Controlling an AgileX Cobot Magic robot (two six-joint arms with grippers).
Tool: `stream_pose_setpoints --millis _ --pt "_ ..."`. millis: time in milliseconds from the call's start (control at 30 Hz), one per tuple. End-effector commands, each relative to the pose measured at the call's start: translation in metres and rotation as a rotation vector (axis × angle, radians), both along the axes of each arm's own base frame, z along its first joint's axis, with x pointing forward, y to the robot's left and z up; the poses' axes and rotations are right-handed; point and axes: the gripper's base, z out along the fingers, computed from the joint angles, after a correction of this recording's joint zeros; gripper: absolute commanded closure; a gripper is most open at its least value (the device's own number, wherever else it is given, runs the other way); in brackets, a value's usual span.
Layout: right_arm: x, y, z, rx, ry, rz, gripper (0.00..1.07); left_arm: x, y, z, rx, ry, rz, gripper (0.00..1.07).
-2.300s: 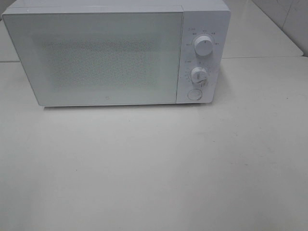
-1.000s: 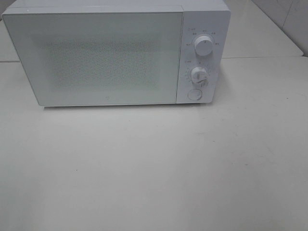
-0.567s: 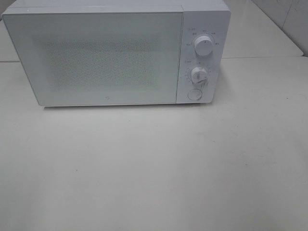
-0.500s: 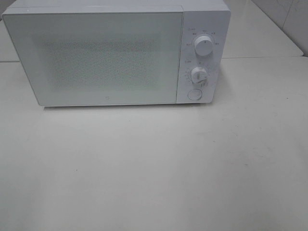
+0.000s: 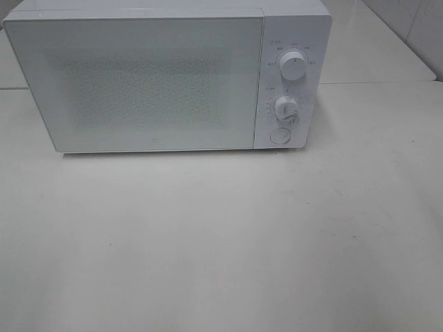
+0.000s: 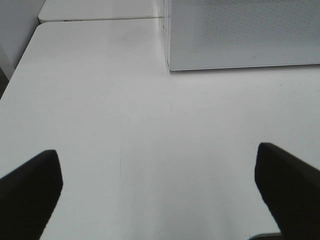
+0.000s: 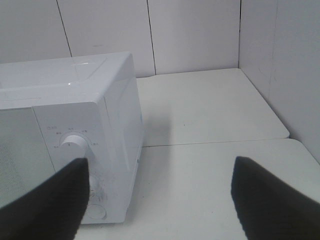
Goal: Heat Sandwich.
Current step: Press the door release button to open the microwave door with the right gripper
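Counter [image 5: 221, 242], pale and off-white, carries a white box-shaped microwave oven [image 5: 166, 76] standing at its far side. The oven's speckled glass door [image 5: 138, 90] is shut flat against the body. On the control strip to the right of the door I count 2 white round knobs, an upper one [image 5: 294, 67] and a lower one [image 5: 286, 108], with 1 round white button [image 5: 279, 135] below them.

The left tool [image 6: 157, 165] hangs above bare counter in front of the oven's left front corner, its 2 dark fingers [image 6: 30, 192] spread wide apart with nothing between them. The right tool [image 7: 161, 175] sits off the oven's right front corner, facing the grey tiled wall [image 7: 190, 35]; its fingers [image 7: 272, 200] are also well apart and grip nothing. Neither tool touches the oven.

I cannot see the sandwich in any view, and the door glass is too clouded for me to tell whether it lies inside.
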Motion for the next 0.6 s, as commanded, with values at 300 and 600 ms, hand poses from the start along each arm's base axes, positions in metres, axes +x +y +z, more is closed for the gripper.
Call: stream_pose_setpoints --millis 300,600 --pt "0.046 0.000 -0.020 0.020 -0.014 -0.028 0.31 -0.003 0.000 -0.001 -0.003 -0.024 -0.008 0.03" --pt "0.057 0.000 -0.073 0.023 0.034 -0.046 0.31 -0.003 0.000 -0.001 -0.003 -0.024 -0.008 0.03"
